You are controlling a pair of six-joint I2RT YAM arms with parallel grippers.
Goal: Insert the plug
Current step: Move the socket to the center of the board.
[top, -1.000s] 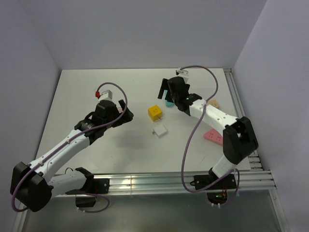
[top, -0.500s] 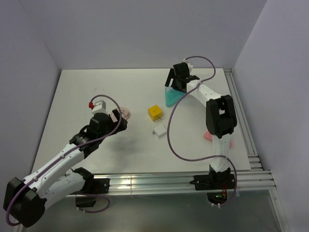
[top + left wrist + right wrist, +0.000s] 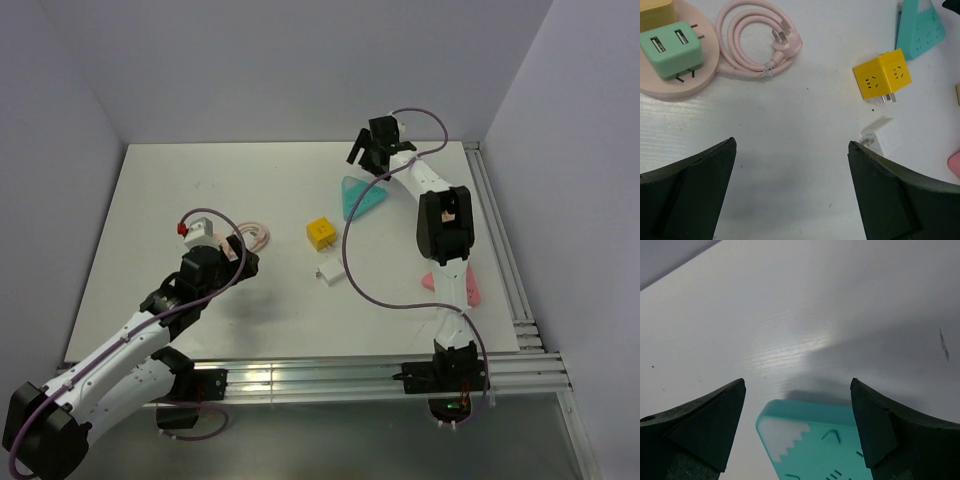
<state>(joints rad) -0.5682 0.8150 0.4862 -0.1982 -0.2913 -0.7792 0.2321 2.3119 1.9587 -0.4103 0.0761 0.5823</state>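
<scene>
Left hand [image 3: 791, 146] is wide open with nothing in it, hovering over bare table [image 3: 790, 110]. Working outward in the left wrist view, the plug [image 3: 671, 48] is up at about 10 o'clock, near the hand but not between the fingers. It's the little mint-green block with two USB slots facing up. It sits on a pink round disc [image 3: 710, 57], with the disc's socket slots showing on the 6 o'clock side. It looks close to square, so I wouldn't call a long axis.

The pink coiled cable [image 3: 752, 37] is just beside the disc, a bit short of 12 o'clock. The yellow cube adapter [image 3: 883, 75] is at 2 and the white block [image 3: 880, 140] at 3.

Right hand [image 3: 797, 384] is open and empty too. It's way off at the far side, over the tip of the teal triangular power strip [image 3: 815, 440].

My guess is the left arm is nearer and should take the plug, heading toward 10 o'clock.
</scene>
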